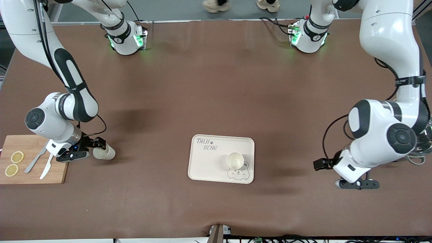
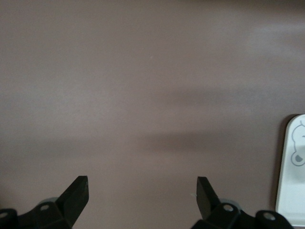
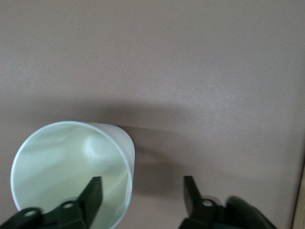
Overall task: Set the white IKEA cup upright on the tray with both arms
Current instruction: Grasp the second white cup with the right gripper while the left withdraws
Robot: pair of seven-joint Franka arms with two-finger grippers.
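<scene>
Brown table (image 1: 216,84), tipped cup's (image 1: 104,152) rim between right hand (image 1: 88,148) fingers

We see one cup (image 1: 235,160) standing upright on the tray (image 1: 206,162) mid-table, a second cup (image 1: 104,152) lying on its side toward the right arm's end, just beside the cutting board (image 1: 32,141) bearing lemon slices (image 1: 17,157) and cutlery (image 1: 46,167).

Matt brown table (image 1: 216,84) (wooden board (image 1: 33,145))

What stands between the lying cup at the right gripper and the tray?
Nothing visible does: bare table lies between the tipped cup at the right gripper and the tray. An upright cup already occupies part of the tray.
</scene>
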